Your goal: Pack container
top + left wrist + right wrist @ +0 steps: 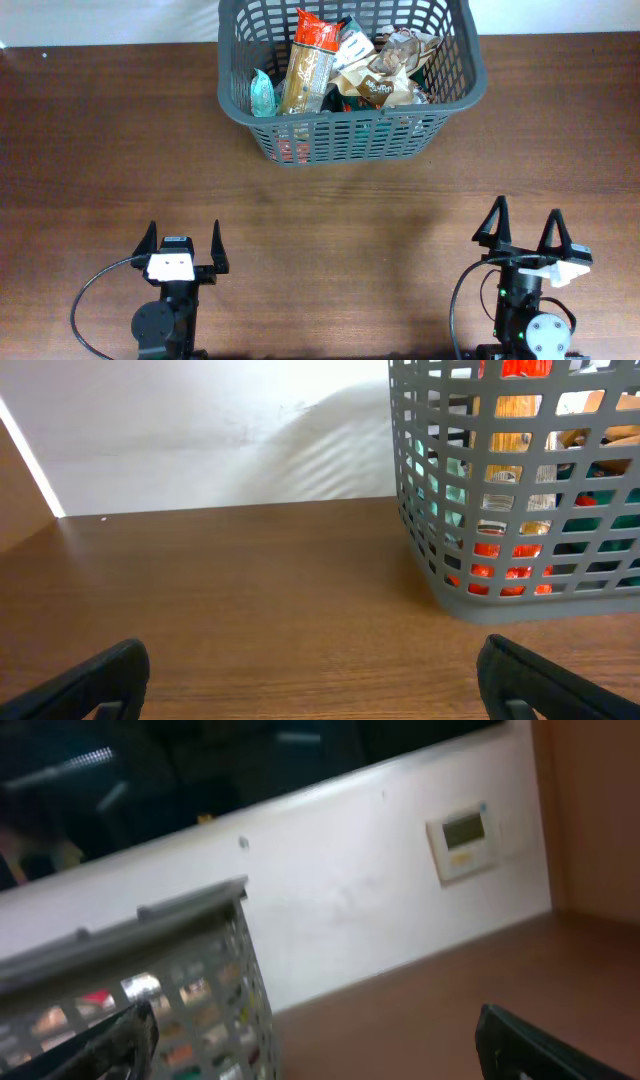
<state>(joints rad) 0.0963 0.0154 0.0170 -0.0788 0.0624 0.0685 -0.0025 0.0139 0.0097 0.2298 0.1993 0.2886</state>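
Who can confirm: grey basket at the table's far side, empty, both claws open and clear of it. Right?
One error: the basket is not empty. The overhead view shows it holding a long orange packet and a teal packet, among others. The rest holds: far side of the table, left claw and right claw open, clear of it.

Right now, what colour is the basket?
The container is dark grey; the overhead view shows it best.

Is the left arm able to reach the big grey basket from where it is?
Probably yes. The left gripper is open and empty, and only bare table lies between it and the basket. Nothing blocks the way, though it is a long stretch.
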